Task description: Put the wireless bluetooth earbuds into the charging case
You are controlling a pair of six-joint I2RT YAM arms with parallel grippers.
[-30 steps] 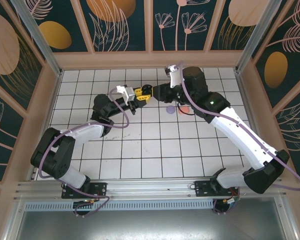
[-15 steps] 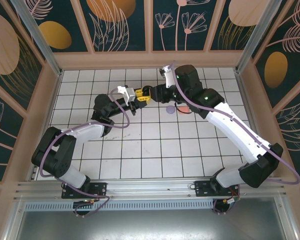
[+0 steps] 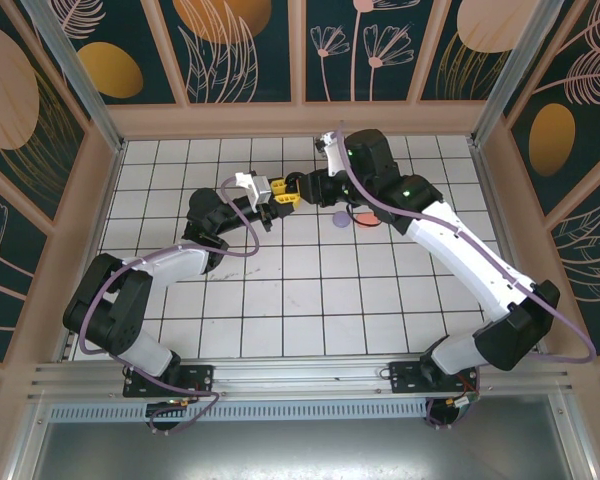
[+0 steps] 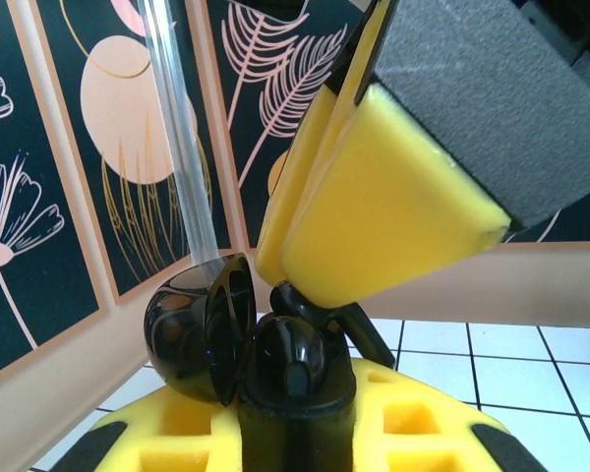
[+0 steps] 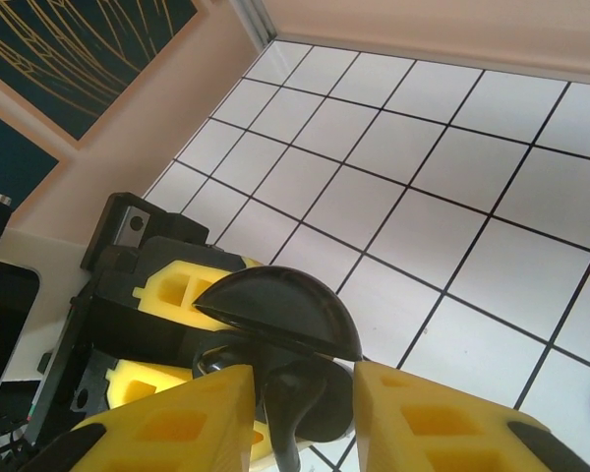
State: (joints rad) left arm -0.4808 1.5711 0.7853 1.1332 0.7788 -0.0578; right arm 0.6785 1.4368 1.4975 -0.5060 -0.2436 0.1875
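**Black earbud [image 5: 297, 393] at the mouth of the open black charging case [image 4: 246, 344]**

Over the last second the right gripper [image 5: 300, 423] has swung in closer over the case, and its yellow foam fingers have narrowed a little. They are now closing around the earbud, with the stem running back along the gap. The left gripper [image 3: 280, 191] has not moved. Its fingers are clamped on the case body and hold it clear of the tiled table [image 3: 310, 290], with the lid [image 5: 275, 307] tipped open just beyond the earbud. The earbud rests right at the case opening and looks not yet seated, so the insertion is probably under way and needs only a short, well-aimed push. A lilac case [image 3: 342, 219] lies on the tiles near the black case.
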